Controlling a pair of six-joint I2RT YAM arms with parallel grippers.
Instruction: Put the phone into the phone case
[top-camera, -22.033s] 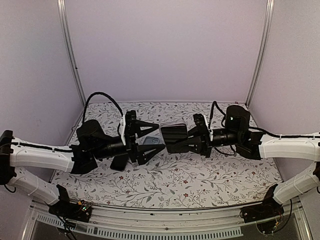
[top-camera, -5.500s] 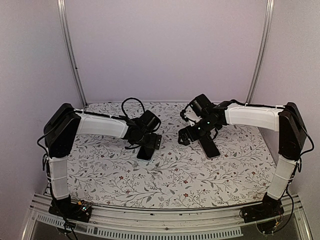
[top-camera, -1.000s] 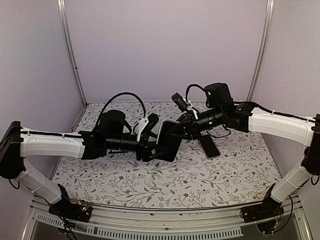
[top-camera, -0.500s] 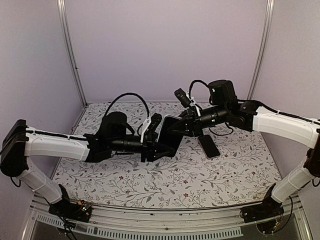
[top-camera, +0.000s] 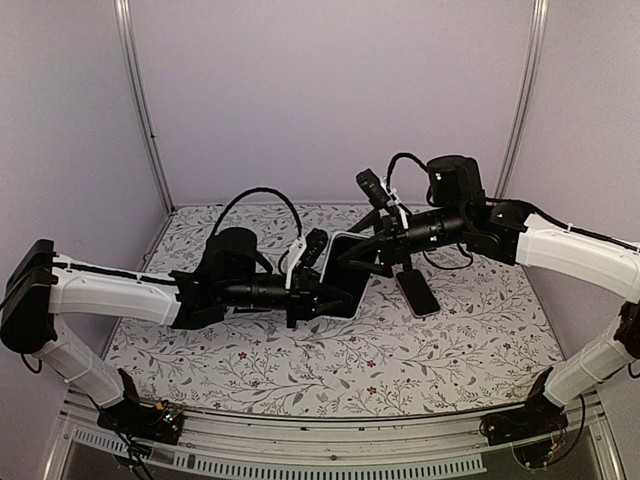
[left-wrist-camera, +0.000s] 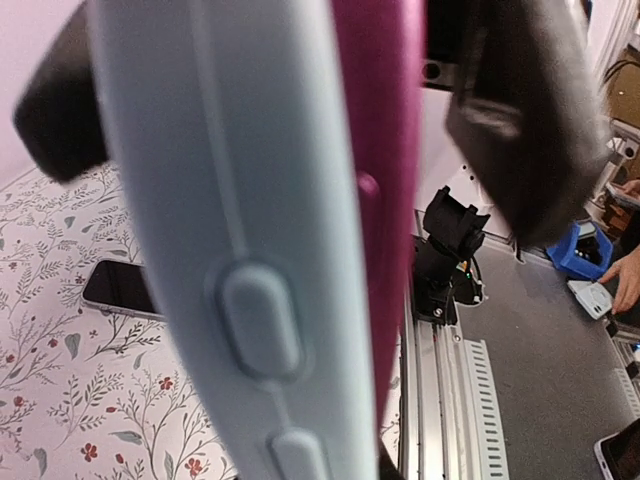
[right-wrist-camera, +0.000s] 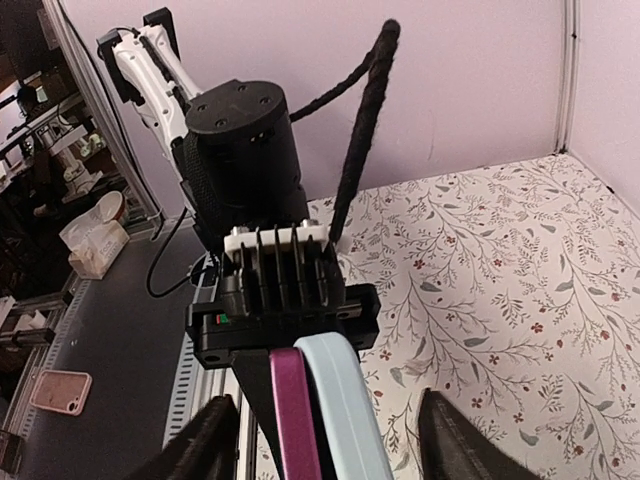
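We see the flower-patterned worktop filling the floor of the cell, with pale walls around it. Above it the left arm and the right arm reach inward and meet near the middle, both raised off the surface.

The left end effector is pinched on the phone case and holds it on edge in the air. From the left wrist, the right end effector's dark fingers stand open on either side of it. The right end effector is spread: in its own wrist view its two fingers stand on either side of the case with a gap on each side, touching nothing.

Up close the case shows a pale blue-grey edge with a magenta layer lying against it. We cannot tell whether these are one piece or two.

The phone lies flat on the worktop, dark face up, below the right arm's wrist and apart from the case.

Two raised side buttons sit on the pale edge.
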